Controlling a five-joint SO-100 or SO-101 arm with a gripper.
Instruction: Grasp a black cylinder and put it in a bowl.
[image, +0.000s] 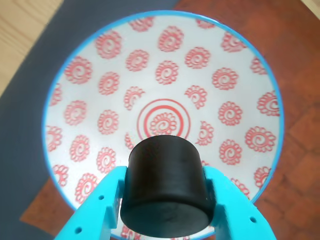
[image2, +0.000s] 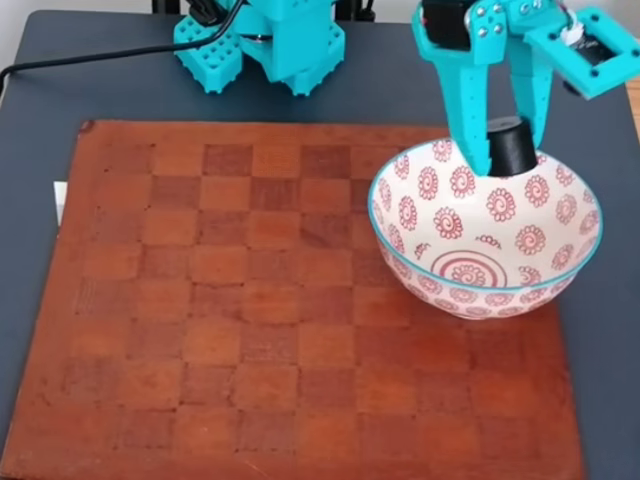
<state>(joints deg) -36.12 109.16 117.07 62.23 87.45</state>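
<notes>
Overhead, the hand (image2: 505, 150) pinches the black cylinder (image: 167, 187) above the bowl (image2: 590, 250)

My gripper (image2: 503, 150) hangs pointing down in fixed view, teal fingers (image: 102, 205) clamped either side of the black cylinder (image: 167, 187). Wrist tilted a bit, I think; arm base sits approx top centre.

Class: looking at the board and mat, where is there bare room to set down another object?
The brown checkered board is bare left of the bowl. Crowded: the right rear corner, where the gripper holds the black cylinder over the bowl.
</notes>
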